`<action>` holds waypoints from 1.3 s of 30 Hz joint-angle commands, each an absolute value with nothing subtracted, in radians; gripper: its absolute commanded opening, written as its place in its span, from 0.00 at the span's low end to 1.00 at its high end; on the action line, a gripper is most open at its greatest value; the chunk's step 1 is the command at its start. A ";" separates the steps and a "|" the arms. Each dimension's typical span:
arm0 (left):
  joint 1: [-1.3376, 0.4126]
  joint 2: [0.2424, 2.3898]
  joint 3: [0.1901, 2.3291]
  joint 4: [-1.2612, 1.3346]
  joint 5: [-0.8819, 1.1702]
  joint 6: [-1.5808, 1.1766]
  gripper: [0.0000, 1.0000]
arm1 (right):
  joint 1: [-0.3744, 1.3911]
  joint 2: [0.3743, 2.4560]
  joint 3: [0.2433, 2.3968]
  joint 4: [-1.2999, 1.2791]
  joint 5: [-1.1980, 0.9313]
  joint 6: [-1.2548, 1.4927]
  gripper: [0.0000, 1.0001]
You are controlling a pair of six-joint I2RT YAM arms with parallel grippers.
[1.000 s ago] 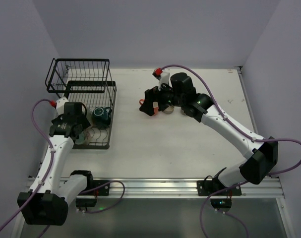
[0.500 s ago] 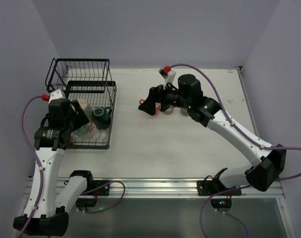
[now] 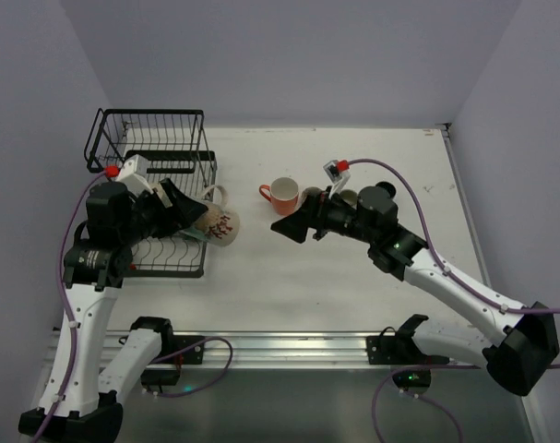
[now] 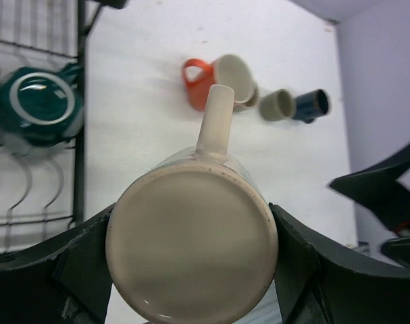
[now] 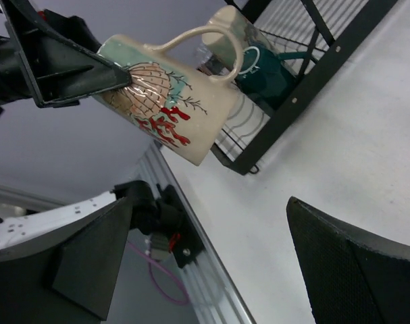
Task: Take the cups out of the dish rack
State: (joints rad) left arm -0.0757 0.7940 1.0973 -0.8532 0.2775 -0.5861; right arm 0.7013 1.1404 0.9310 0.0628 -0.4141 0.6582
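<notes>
My left gripper (image 3: 193, 218) is shut on a cream mug (image 3: 219, 223) with a red and teal pattern. It holds the mug tilted in the air just right of the black wire dish rack (image 3: 150, 148). In the left wrist view the mug's base (image 4: 191, 243) fills the space between the fingers (image 4: 83, 263). A dark teal cup (image 4: 39, 104) lies in the rack's lower tray. An orange-red cup (image 3: 284, 196) stands on the table, with a grey-olive cup (image 4: 277, 104) and a dark blue cup (image 4: 311, 104) to its right. My right gripper (image 3: 291, 226) is open and empty near the orange-red cup.
The right wrist view shows the held mug (image 5: 171, 101), the rack's corner (image 5: 313, 74) with the teal cup (image 5: 269, 74), and a beige cup (image 5: 228, 23) behind the mug's handle. The metal rail (image 3: 289, 346) runs along the table's near edge.
My left gripper has lifted the cream mug out of the rack and carried it right. My right gripper has drawn back toward the near side.
</notes>
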 commanded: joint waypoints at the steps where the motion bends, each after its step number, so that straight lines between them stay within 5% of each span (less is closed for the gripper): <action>1: -0.087 0.765 1.075 -0.524 0.636 -0.676 0.12 | 0.716 1.052 0.749 0.339 -0.423 0.846 0.99; 11: -0.156 0.773 0.878 0.048 0.747 -0.893 0.14 | 0.779 1.029 0.606 0.624 -0.403 0.950 0.95; 21: -0.331 0.813 0.755 0.328 0.736 -1.008 0.13 | 0.785 1.074 0.637 0.716 -0.371 0.960 0.92; 26: -0.363 0.779 0.693 0.370 0.707 -1.029 0.14 | 0.792 1.081 0.640 0.804 -0.365 0.991 0.77; 29: -0.388 0.776 0.644 0.419 0.692 -1.054 0.15 | 0.807 1.097 0.650 0.825 -0.362 0.997 0.58; 31: -0.409 0.784 0.629 0.431 0.670 -1.052 0.17 | 0.815 1.098 0.647 0.837 -0.356 0.997 0.37; 34: -0.436 0.796 0.637 0.407 0.661 -1.022 0.38 | 0.816 1.085 0.620 0.848 -0.339 1.002 0.11; 35: -0.437 0.798 0.644 0.390 0.660 -0.990 0.61 | 0.816 1.075 0.612 0.841 -0.319 1.000 0.07; 39: -0.437 0.802 0.701 0.223 0.621 -0.849 1.00 | 0.816 1.010 0.603 0.727 -0.284 0.948 0.00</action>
State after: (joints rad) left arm -0.4210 0.7967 0.6510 0.2974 0.6399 -1.0512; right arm 0.8154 1.0359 0.5957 0.8127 -0.4000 1.0180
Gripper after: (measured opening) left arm 0.949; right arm 0.212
